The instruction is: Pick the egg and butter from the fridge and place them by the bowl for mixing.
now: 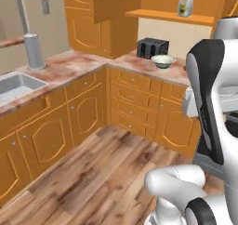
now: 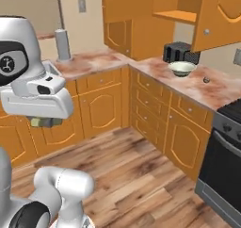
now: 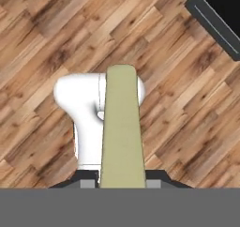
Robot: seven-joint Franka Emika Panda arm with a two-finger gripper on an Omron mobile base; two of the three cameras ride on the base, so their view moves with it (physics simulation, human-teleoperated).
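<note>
The butter (image 3: 122, 127) is olive-yellow, the bowl (image 2: 182, 68) pale cream-green, the cupboards (image 1: 88, 112) orange, and the table (image 2: 207, 90) blotchy pink-brown.

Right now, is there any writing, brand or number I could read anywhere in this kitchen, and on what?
No text can be read.
Jar on the wall shelf: a yellow label, too blurred to read.
Toaster, bowl, butter: no markings visible.

Matt olive butter (image 3: 122, 132), glossy bowl (image 1: 163, 60) — wood-plank floor (image 3: 42, 38)
</note>
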